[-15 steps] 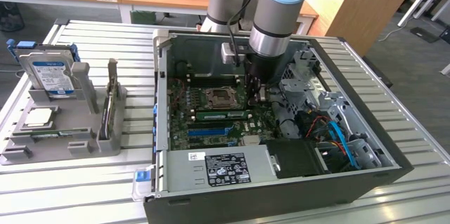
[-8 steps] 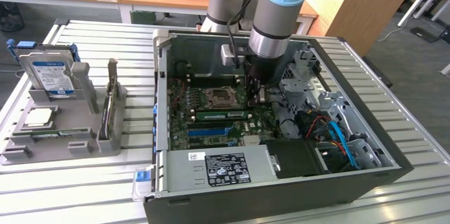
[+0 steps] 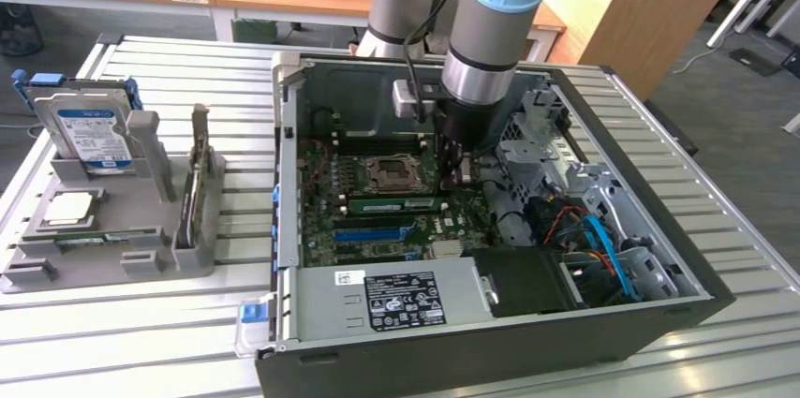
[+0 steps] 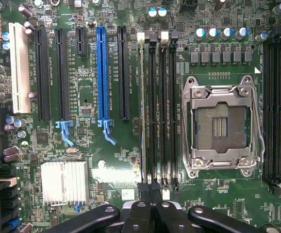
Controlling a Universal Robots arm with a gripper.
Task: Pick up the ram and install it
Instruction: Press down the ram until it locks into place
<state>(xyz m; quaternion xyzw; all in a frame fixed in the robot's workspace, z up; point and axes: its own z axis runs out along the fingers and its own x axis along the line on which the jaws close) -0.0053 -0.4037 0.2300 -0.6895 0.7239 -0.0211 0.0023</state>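
Claw [image 4: 152, 206] down inside the case, closed and empty, at the end of the seated ram [image 4: 142, 111].

The fingers are drawn together with nothing visible between them. The ram stands edge-up in a memory slot just below and ahead of the claw, running away from its tips, with the open CPU socket [image 4: 221, 126] off to one side. It looks like a light, stiff, thin board that is brittle if bent. It is best held by its long bare edges near the middle, clear of the chips, and pressed straight down.
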